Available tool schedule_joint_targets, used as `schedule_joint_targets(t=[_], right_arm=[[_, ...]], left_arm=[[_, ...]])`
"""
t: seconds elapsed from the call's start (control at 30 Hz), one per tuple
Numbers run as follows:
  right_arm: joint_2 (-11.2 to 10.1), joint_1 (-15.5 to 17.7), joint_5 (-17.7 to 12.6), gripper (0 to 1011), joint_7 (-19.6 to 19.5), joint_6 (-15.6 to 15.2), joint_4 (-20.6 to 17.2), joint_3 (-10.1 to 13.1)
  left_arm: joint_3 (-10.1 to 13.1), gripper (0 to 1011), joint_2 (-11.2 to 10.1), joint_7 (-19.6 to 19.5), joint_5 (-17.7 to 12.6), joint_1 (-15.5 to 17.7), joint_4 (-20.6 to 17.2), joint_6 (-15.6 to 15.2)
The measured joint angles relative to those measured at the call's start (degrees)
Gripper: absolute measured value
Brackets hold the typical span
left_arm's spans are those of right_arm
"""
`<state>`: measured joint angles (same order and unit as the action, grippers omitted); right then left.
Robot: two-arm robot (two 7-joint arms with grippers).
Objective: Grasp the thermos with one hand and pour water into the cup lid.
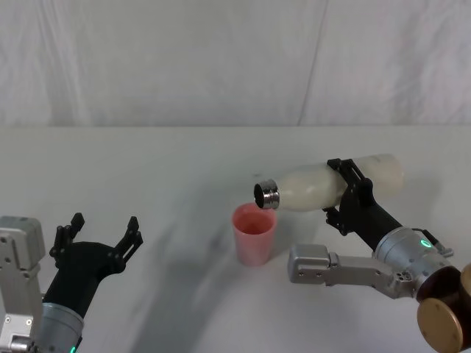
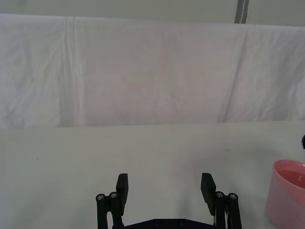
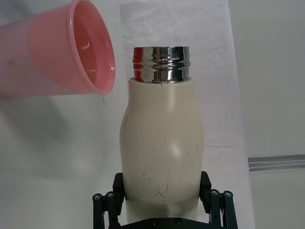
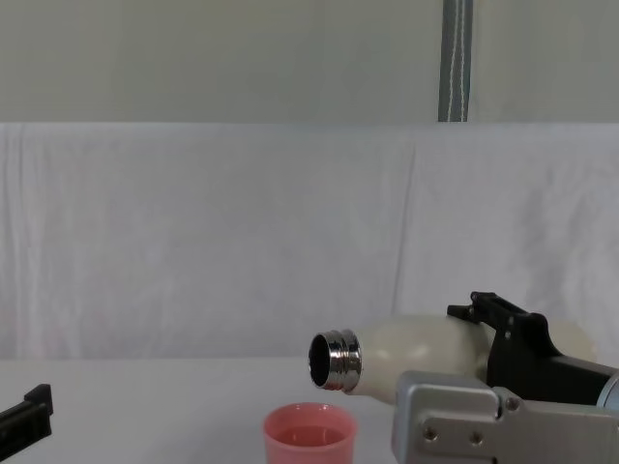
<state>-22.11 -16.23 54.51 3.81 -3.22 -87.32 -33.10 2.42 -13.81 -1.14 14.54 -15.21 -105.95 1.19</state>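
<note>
2 grippers are over the white-clothed table (image 1: 184,162). The right gripper (image 1: 346,193) is clenched around the body of the thermos (image 1: 324,184), holding it almost level above the table's right half, with the steel neck (image 1: 266,195) pointing left and just above the rim of the pink cup lid (image 1: 254,234). The cup lid stands upright near the table's middle, toward the front edge, and appears to hold a little water.

The left gripper (image 1: 103,229) is idle, jaws apart and holding nothing, by the front-left corner.

The risk, as I judge it, is a miss: the mouth sits over the cup lid's far right rim, so more tilt could send water past it onto the cloth. Lowering the neck could also strike the rim and tip the light cup lid.
</note>
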Motion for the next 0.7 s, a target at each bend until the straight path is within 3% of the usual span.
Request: schedule_joint_targets(t=[0.7], right_arm=[[-0.8, -0.7, 1.2, 950, -0.1, 0.2, -0.1, -0.9]], left_arm=[[0.0, 1001, 0.0, 0.0, 0.0, 0.0, 0.0, 0.0]])
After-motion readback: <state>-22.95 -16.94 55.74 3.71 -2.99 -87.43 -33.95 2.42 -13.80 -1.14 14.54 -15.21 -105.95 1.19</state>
